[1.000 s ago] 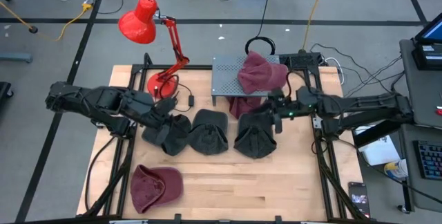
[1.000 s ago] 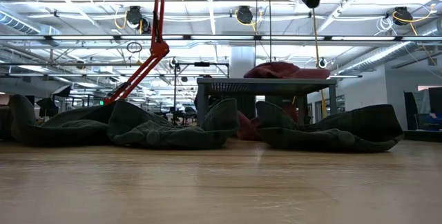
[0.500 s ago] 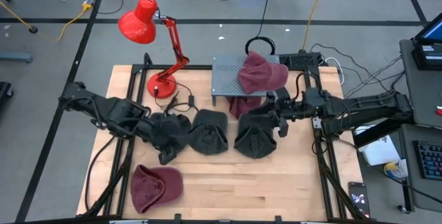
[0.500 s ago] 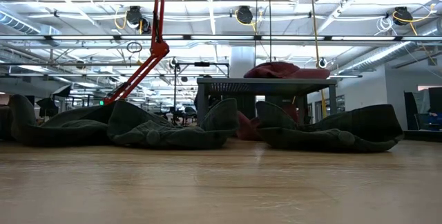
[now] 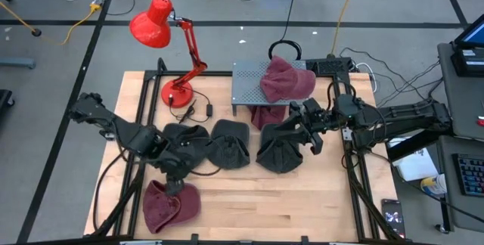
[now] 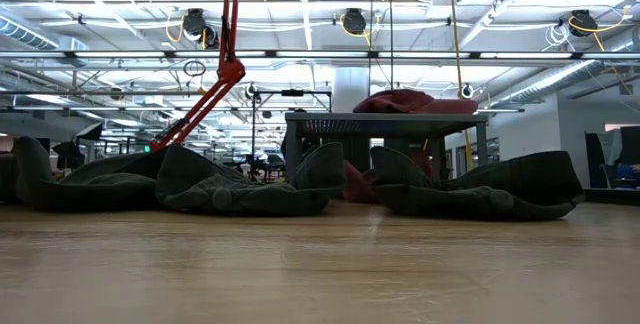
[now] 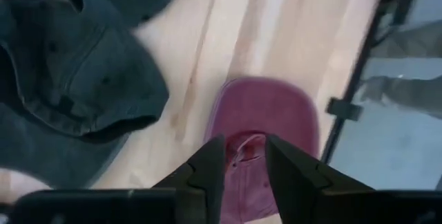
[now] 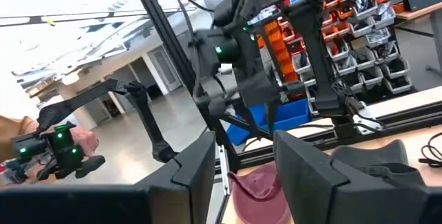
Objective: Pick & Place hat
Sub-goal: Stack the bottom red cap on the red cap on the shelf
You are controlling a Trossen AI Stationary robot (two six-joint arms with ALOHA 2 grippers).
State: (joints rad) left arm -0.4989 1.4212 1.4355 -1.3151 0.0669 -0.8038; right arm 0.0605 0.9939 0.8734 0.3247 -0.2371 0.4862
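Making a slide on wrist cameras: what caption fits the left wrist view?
Left gripper, fingers apart, poised above the maroon hat on the wooden table, dark hat beside it.

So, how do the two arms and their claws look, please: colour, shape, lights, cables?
Both arms are black and built of jointed tubular links. The left arm ends in a dark claw with two flat, wedge-shaped fingers. The right arm shows a small green light near its wrist, and its claw has the same broad dark fingers. Black cables run along the table frame beside it.
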